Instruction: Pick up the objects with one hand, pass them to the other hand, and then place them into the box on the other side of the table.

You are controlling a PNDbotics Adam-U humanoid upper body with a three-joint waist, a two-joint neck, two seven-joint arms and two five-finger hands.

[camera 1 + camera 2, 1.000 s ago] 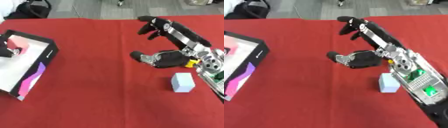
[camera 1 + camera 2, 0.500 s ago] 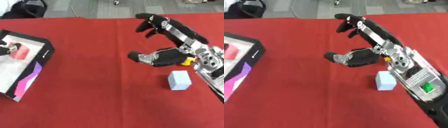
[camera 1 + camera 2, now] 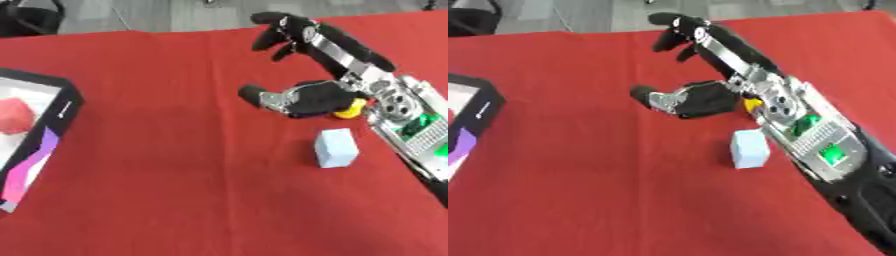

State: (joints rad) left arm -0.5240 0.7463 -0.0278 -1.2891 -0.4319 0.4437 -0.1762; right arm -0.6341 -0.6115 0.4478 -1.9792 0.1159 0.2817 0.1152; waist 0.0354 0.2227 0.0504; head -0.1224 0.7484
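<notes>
Pick-up step, nothing passed yet. My right hand (image 3: 317, 97) hangs over the red cloth surface (image 3: 175, 150), fingers spread, holding nothing (a small yellow object (image 3: 352, 108) peeks behind the palm). Pale blue foam block (image 3: 336, 148) lies just beside it, untouched. Next: lower, close round the block.

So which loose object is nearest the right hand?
The yellow object, on the table below the right hand; the pale blue block lies apart, nearer the camera.
</notes>
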